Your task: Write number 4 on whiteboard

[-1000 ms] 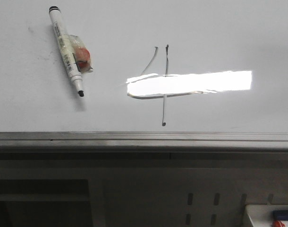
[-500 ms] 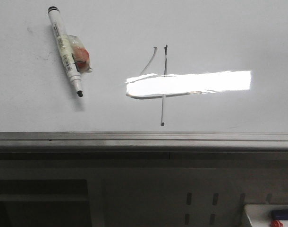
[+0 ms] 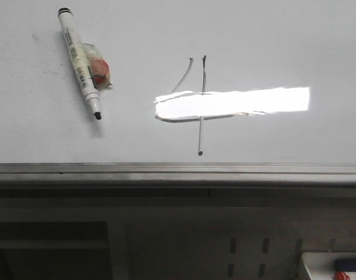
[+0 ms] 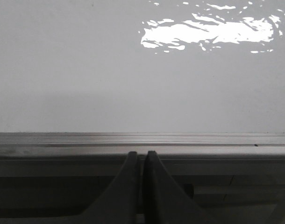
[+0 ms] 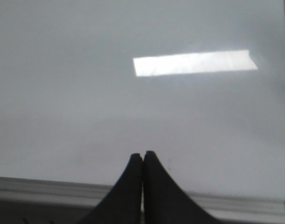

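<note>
Even, cool overhead light is falling on the whiteboard [image 3: 295, 46], and a bright rectangular glare patch [image 3: 233, 102] is washing out the middle of the number 4 [image 3: 196, 105]. A marker [image 3: 80, 61] is casting a soft shadow just beside itself. Ahead of the left gripper [image 4: 142, 156] the glare is breaking into ragged flecks. Ahead of the right gripper [image 5: 143, 156] the picture is looking soft and blurred. Below the board's edge rail [image 3: 178, 169] everything is lying dim.

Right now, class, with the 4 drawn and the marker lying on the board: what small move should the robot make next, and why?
Probably none beyond holding both arms back. The number 4 looks complete on the whiteboard, the marker lies uncapped to its left, and both the left end effector and right end effector are shut and empty near the rail.
</note>
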Controlling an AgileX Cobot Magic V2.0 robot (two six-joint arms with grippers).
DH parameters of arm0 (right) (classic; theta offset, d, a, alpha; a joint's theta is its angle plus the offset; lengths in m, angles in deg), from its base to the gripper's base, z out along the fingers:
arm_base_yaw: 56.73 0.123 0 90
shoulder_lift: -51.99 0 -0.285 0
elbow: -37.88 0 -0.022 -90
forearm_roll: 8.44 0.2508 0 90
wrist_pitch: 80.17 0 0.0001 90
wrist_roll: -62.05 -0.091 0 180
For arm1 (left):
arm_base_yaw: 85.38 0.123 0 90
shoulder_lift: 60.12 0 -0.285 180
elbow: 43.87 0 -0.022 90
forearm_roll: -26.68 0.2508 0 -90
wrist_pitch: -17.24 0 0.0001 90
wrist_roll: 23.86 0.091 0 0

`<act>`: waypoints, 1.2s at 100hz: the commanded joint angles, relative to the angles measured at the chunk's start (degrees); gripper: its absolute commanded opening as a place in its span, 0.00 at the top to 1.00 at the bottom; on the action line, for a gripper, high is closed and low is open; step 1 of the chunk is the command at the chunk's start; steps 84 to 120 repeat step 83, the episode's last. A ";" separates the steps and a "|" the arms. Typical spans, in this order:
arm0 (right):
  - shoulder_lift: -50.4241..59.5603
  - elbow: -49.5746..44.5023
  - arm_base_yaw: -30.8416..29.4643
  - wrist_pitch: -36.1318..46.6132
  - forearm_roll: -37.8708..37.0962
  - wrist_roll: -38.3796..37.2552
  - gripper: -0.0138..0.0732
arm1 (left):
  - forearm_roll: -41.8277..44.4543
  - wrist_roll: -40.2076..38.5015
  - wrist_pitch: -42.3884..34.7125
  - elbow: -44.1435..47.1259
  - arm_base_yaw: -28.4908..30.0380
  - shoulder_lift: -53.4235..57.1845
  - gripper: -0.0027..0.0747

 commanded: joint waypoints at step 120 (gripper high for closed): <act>11.86 -1.30 -1.88 -17.41 -2.16 -1.82 0.90 | -0.33 -0.67 -2.60 2.03 0.11 1.22 0.99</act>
